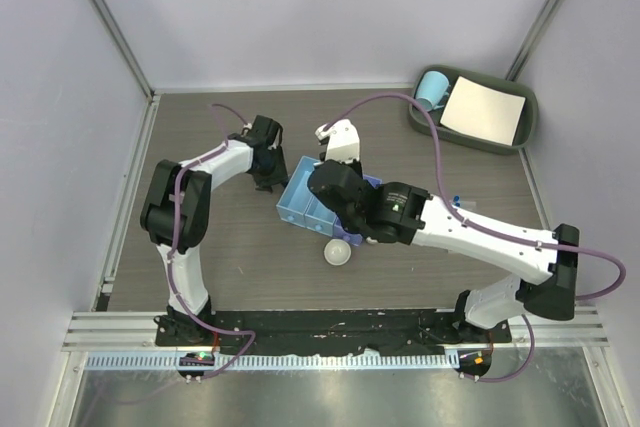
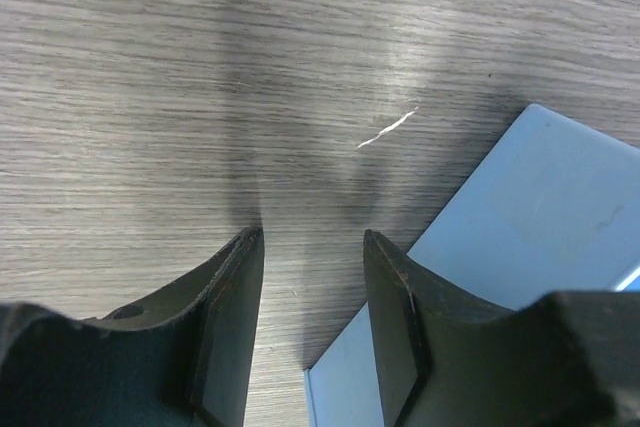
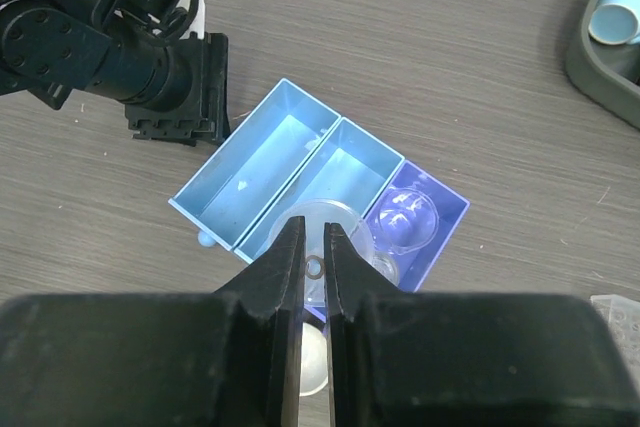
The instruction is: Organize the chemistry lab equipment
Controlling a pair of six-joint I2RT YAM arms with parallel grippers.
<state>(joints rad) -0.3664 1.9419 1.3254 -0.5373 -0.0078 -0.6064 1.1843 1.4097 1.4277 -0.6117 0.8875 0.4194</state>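
Right fingers point(image 3: 297, 257) narrow, pinching clear funnel point(image 3: 345, 227) over blue tray point(image 3: 250, 162), frame centre. Left fingers point(image 2: 245, 262) wide apart, nothing between, above bare desk point(image 2: 150, 97) beside tray corner. White dish point(image 1: 337, 252) on desk just below tray.

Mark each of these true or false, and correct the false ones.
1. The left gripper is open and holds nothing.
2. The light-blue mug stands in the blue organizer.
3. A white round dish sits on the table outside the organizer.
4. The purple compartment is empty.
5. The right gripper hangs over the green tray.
1. True: the left gripper is open over bare table.
2. False: the light-blue mug is in the green tray, not the blue organizer.
3. True: the white round dish sits just outside the organizer's near side.
4. False: the purple compartment holds clear beakers.
5. False: the right gripper is over the organizer, shut on the clear funnel.
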